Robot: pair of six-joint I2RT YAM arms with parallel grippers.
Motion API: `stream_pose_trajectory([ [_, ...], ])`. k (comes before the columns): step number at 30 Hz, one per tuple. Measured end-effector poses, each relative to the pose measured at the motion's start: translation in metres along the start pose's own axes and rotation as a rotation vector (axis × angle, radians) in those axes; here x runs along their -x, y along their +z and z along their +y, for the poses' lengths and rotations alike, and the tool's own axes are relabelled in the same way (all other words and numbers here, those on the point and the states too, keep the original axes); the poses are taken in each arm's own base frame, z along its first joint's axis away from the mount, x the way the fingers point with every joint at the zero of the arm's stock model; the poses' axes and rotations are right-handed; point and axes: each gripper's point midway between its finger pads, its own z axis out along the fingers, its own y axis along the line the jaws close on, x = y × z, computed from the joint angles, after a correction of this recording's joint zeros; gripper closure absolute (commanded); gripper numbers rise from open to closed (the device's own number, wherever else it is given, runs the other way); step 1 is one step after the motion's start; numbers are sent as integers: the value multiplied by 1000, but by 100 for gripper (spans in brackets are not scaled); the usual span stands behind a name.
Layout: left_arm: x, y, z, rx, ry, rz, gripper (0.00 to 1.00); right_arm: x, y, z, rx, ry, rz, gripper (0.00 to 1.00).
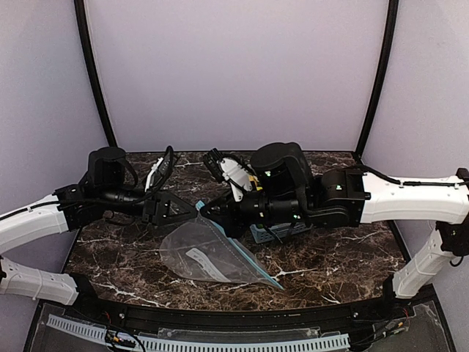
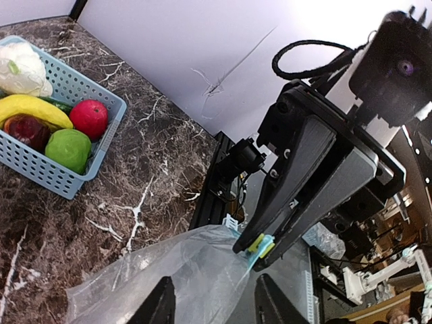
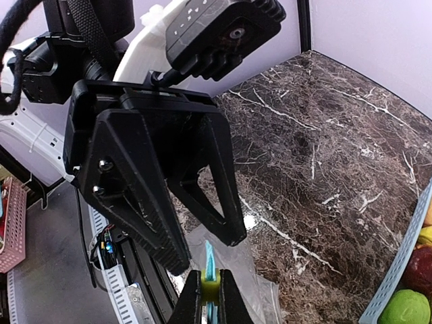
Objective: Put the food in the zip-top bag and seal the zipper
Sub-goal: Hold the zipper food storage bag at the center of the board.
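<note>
The clear zip-top bag (image 1: 209, 257) hangs off the table between both grippers, its lower end resting on the marble. My right gripper (image 3: 209, 297) is shut on the yellow-green slider of the teal zipper (image 3: 210, 266); it also shows in the left wrist view (image 2: 260, 246). My left gripper (image 2: 212, 307) is open, its fingers on either side of the bag's plastic (image 2: 182, 277) just below the mouth. The food lies in a light blue basket (image 2: 47, 175): cauliflower (image 2: 20, 67), banana (image 2: 34, 108), red apple (image 2: 89, 118), dark red apple (image 2: 23, 128), green apple (image 2: 67, 150).
The basket (image 1: 271, 233) sits under my right arm in the top view, mostly hidden. Both grippers (image 1: 198, 213) meet at the table's middle. The black table frame (image 2: 216, 175) and a cable tray run along the near edge.
</note>
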Motion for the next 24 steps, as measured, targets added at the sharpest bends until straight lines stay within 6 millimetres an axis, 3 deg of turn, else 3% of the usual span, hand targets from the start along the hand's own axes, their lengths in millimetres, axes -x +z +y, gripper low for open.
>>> stream_pose_trajectory([
  [5,2,1,-3,-18,5,-4,73,0,0,1,10,6,0,100],
  [9,4,1,-5,-27,12,-8,74,1,0,2,17,10,1,100],
  [20,7,1,-9,-47,17,-20,99,0,1,2,25,17,5,100],
  [24,9,1,-10,-51,19,-25,99,1,1,1,23,23,3,100],
])
